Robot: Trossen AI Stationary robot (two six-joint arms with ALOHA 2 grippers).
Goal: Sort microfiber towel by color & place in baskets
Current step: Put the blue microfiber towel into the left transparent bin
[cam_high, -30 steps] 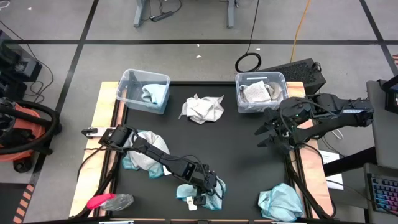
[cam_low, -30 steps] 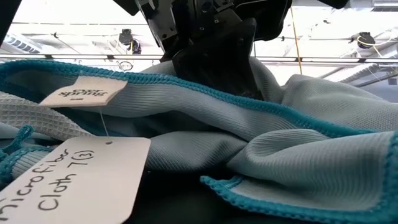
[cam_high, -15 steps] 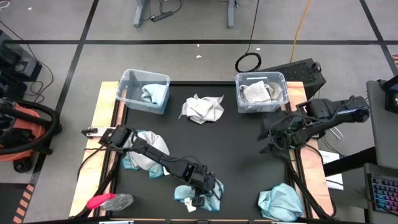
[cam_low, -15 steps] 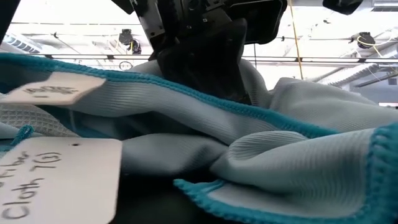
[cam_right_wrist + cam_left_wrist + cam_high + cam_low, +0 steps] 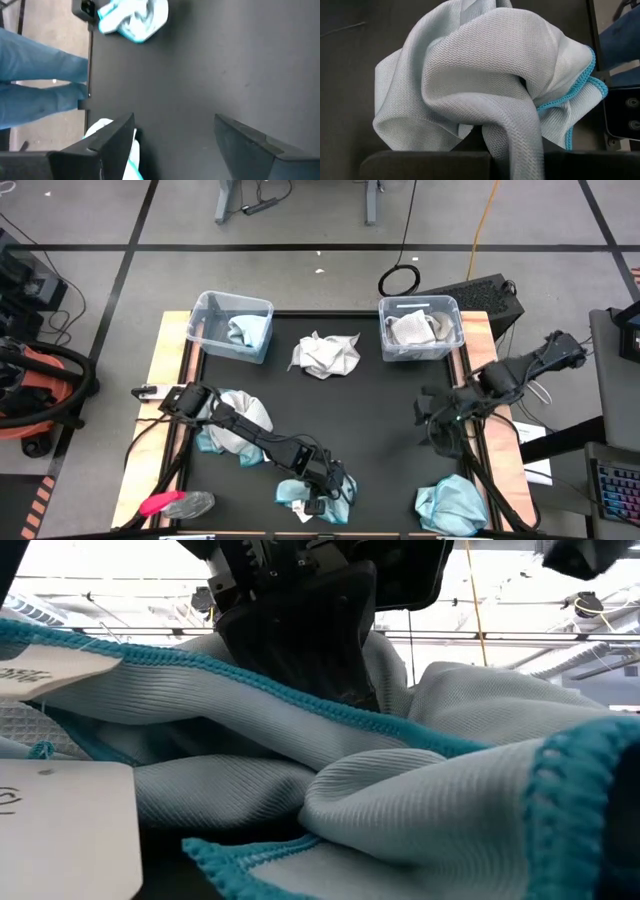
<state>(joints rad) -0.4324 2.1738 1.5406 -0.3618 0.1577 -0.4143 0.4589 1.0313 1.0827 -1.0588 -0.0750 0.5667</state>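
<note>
My left gripper [image 5: 322, 483] is at the table's near edge, shut on a teal-blue microfiber towel [image 5: 315, 498] that fills the low view [image 5: 400, 800], white tags [image 5: 50, 670] showing. My right gripper [image 5: 437, 435] hangs open over bare mat, just far of another teal towel [image 5: 455, 502] in the near right corner. The left basket [image 5: 205, 315] holds a teal towel and the right basket [image 5: 452, 315] a pale one. A pale towel [image 5: 325, 353] lies between them. Another towel [image 5: 235, 428] lies under the left arm. My left gripper pinches a raised fold [image 5: 517, 142] of the teal towel between its two fingers [image 5: 420, 165], coming from above. The fold rises to the fingers [image 5: 300, 640]. The rest of the cloth lies bunched and slack on the mat [image 5: 470, 65].
A small pink-and-grey object [image 5: 175, 503] lies at the near left corner. The low camera [image 5: 85, 7] sits at the near edge, beside the held towel. A person in blue trousers [image 5: 35, 85] stands beyond the near edge. Bare black mat [image 5: 390, 410] spreads across the middle.
My right gripper has swung from beside the right basket toward the near edge and down, turning as it went, and now hangs near the corner teal towel. My left gripper has dragged its towel a little toward the near edge and the left, with the cloth bunching closer to the low camera.
</note>
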